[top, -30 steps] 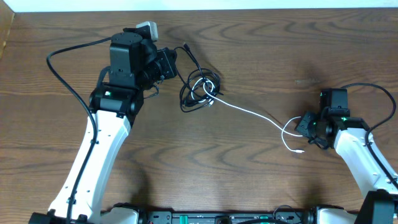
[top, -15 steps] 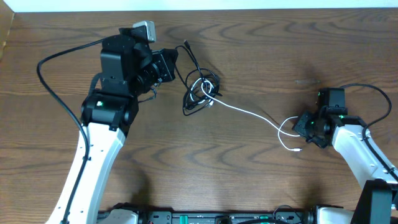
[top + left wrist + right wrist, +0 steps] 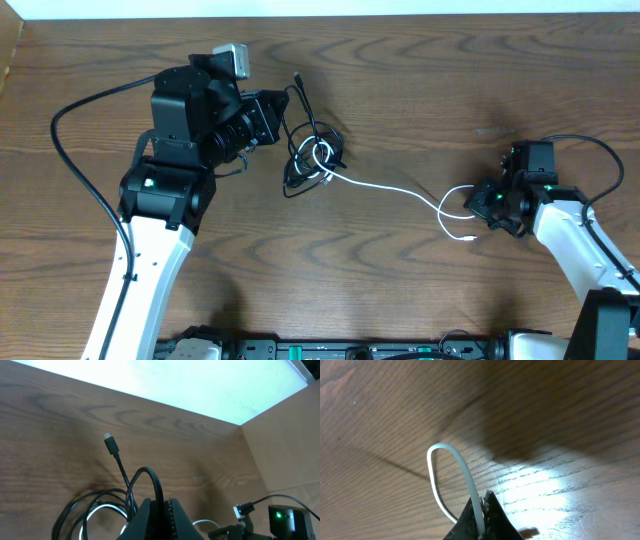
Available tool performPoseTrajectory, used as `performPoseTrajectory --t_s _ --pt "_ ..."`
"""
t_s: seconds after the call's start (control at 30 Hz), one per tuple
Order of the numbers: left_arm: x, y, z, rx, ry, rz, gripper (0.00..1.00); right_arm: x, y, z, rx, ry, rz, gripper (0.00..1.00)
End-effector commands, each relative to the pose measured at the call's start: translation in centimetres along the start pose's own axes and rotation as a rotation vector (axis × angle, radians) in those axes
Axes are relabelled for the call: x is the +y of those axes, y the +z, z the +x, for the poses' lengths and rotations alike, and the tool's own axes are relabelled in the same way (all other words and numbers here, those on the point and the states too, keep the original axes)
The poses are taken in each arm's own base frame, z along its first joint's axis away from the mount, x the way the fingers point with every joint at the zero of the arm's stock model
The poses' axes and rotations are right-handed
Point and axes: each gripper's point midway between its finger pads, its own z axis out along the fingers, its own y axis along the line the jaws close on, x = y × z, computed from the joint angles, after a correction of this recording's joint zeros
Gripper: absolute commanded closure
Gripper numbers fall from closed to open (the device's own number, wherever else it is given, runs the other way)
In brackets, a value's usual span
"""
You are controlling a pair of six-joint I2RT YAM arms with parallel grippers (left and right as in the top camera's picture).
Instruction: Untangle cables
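Observation:
The black cable [image 3: 305,150] lies in loose loops right of my left gripper [image 3: 272,116], which is shut on one strand of it. In the left wrist view that strand [image 3: 150,479] arches up out of the shut jaws [image 3: 162,502], and its plug end [image 3: 108,438] sticks up above the wood. The white cable [image 3: 385,187] threads through the black loops and runs right to a small loop beside my right gripper [image 3: 487,201]. Its metal plug [image 3: 478,239] lies free. In the right wrist view the right gripper [image 3: 482,498] is shut on the white cord [image 3: 444,451].
The wooden table [image 3: 420,80] ends at a pale wall along the far edge. A thick black wire [image 3: 75,100] fixed to the left arm bows out to the left. The right arm's own wire [image 3: 610,160] loops at the far right.
My left arm has swung left and slightly back, dragging the black loops leftward. The white cable and my right gripper have shifted a little left with it. Both grips are unchanged.

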Motion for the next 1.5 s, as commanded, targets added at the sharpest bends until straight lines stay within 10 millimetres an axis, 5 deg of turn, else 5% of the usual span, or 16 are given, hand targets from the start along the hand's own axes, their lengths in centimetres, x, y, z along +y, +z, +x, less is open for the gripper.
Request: performPoseTrajectory --t_s 0.0,0.43,0.73,1.47 --pt "-1.2 -1.1 -0.1 -0.007 0.014 0.049 0.92 0.4 0.3 0.8 0.022 -0.006 -0.009 0.99" --pt "-1.7 -1.2 0.1 0.004 -0.007 0.073 0.92 2.2 0.6 0.8 0.001 -0.063 -0.042 0.99" --pt "-4.4 -0.7 0.6 0.006 0.042 0.143 0.92 3.4 0.7 0.9 -0.015 -0.105 -0.066 0.99" --pt "-6.8 -0.7 0.8 0.011 0.066 0.230 0.92 3.4 0.8 1.5 0.006 -0.156 -0.060 0.99"
